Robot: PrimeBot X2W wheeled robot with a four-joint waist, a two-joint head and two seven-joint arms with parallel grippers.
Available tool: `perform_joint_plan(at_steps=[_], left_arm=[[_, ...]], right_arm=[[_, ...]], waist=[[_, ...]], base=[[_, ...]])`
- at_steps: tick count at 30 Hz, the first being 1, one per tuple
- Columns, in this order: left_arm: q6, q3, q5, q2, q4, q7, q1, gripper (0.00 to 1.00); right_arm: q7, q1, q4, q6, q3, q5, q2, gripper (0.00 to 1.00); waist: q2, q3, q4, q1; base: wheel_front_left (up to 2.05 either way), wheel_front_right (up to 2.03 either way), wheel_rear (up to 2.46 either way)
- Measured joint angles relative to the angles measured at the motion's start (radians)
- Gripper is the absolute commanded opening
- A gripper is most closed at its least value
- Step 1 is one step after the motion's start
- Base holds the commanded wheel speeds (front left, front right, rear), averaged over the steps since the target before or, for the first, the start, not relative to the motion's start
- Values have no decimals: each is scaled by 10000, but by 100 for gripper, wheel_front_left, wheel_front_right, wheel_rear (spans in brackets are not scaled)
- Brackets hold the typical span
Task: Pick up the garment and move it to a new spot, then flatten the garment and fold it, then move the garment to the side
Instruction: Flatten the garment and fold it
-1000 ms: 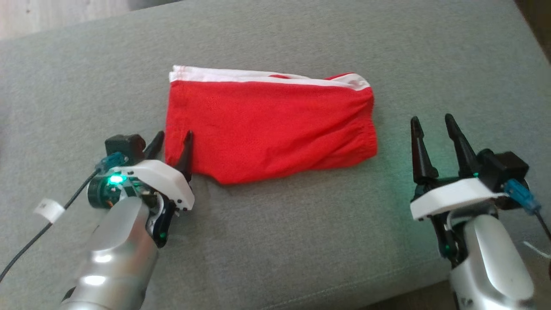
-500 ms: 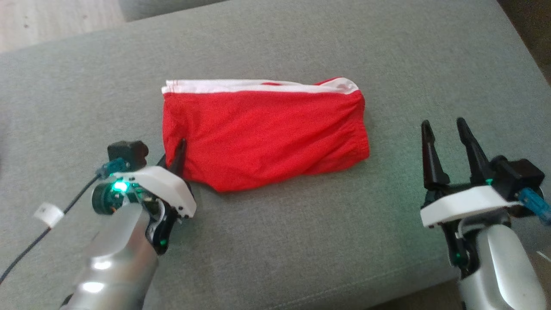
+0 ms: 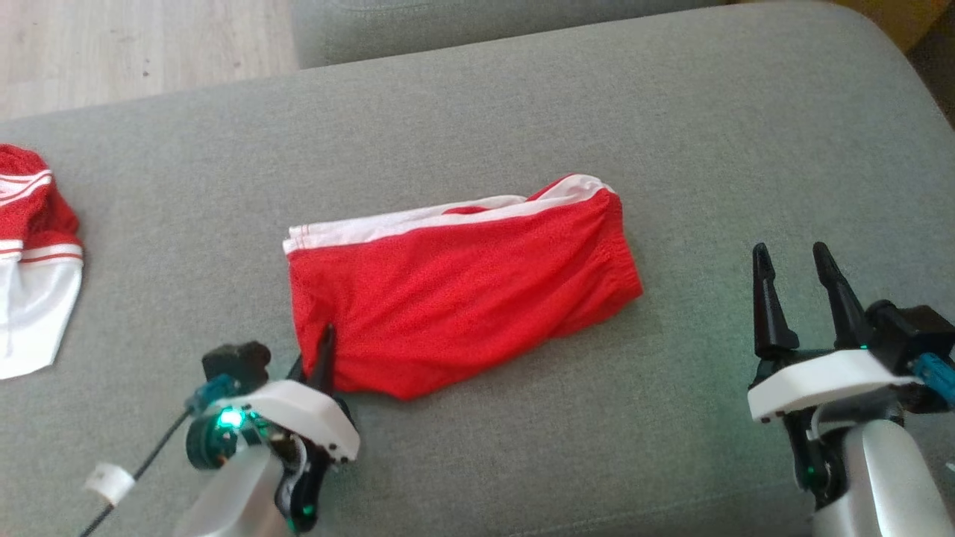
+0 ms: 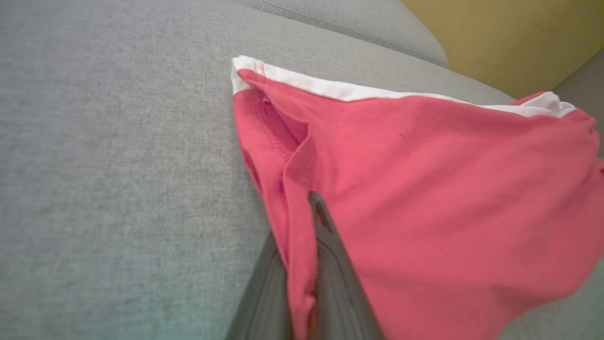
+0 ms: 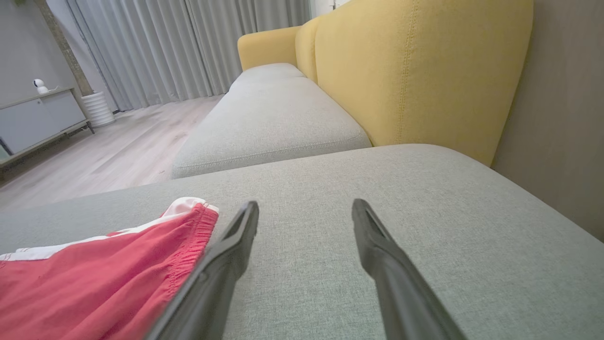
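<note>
The red shorts (image 3: pixel 462 291) lie near the middle of the grey seat cushion (image 3: pixel 671 134), doubled over into a rough oblong with the white trim along the far edge and the gathered waistband at the end towards my right side. To my eye the flattening and the fold are done, though the near edge is a bit lumpy. What is left is carrying them off to the side. The left tool (image 3: pixel 313 356) is clamped on the near left corner of the shorts. In the left wrist view I see a ridge of red cloth pinched between its two fingers, so I take the last move to be in hand. The right tool (image 3: pixel 789 257) hangs with its fingers spread and nothing between them, just off the waistband end and not touching it. For room, the cushion beyond the right tool is bare grey fabric up to its rounded corner, with the yellow backrest (image 5: pixel 415 71) behind it. On my left a second red-and-white garment (image 3: pixel 33 253) sits at the edge of the head view, well apart from the shorts, so a slide that way has open cushion but must stop short of it. The cushion's far edge meets another cushion and the wooden floor (image 3: pixel 134 45). The near edge is close below both tools, so I'd avoid dragging towards myself.
</note>
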Motion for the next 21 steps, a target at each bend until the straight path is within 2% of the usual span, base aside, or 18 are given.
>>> perform_joint_plan(at_steps=[3,4,5,6,7,8,13,21], left_arm=[[150,31,-63,-77,-272,-125,284,0],[196,58,-140,-123,-360,-188,357,5],[268,71,-184,-165,-424,-251,408,44],[341,77,-198,-201,-489,-316,449,92],[410,67,-182,-207,-579,-351,493,92],[487,69,-128,-205,-662,-499,541,100],[857,75,479,-15,-1264,-1108,585,100],[1524,341,1396,460,-2932,-1296,1394,100]], right_arm=[[27,5,4,0,2,0,0,100],[46,15,8,0,2,-2,0,100],[50,40,13,0,2,-2,0,100],[54,87,25,0,0,-4,0,100],[96,148,61,0,-6,-4,0,100],[140,193,127,0,-23,-10,0,100],[320,203,270,0,-209,-209,2,100],[861,172,508,0,-240,-533,2,100]], waist=[[0,-107,57,0],[0,-149,67,0],[0,-191,78,0],[0,-234,91,0],[0,-279,109,0],[0,-324,134,0],[0,-595,369,0],[0,-1017,1067,0]], base=[[0,0,0],[0,0,0],[0,0,0],[0,0,0],[0,0,0],[0,0,0],[0,0,0],[0,0,0]])
